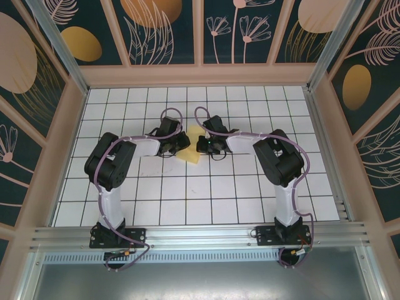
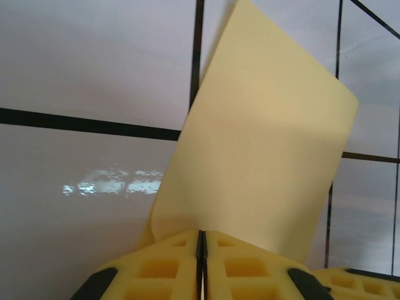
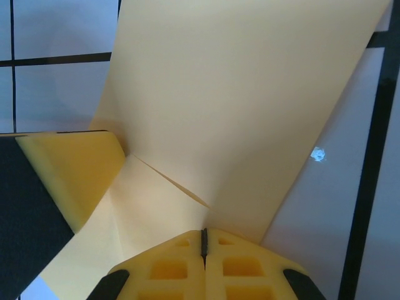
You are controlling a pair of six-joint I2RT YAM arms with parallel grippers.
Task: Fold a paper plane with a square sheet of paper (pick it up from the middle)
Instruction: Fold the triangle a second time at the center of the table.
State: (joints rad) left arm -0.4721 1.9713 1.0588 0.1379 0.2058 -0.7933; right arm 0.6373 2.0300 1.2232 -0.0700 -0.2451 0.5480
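Both arms meet near the middle of the surface (image 1: 206,200), and the square sheet of paper (image 1: 190,156) sits between them. The left arm (image 1: 115,164) reaches in from its side and the right arm (image 1: 278,156) from the other, with the wrists nearly facing across the yellow.

From the left wrist view, the left jaws are slightly open. Their yellow pads (image 2: 156,269) are close together with a narrow gap between them, and the sheet rises beyond that gap and fans away over the grid tiles. I read this as getting ready for a pinch meant to anchor one side.

From the right wrist view, the right jaws are clamped onto the sheet. Their pads (image 3: 244,269) close where a sharp crease runs into the seam. One panel slopes up and away from it, and another drops toward the left.

I judge that two grips are wanted so one side can be anchored while the other bends the paper along a line. A sheet this thin would otherwise slide or flop. The paper shows folds but no dart shape, so I put the task at an early fold. I cannot tell whether any part of the sheet rests on the tiles. The risk I see is a tear or a skewed crease if the two grips pull apart.
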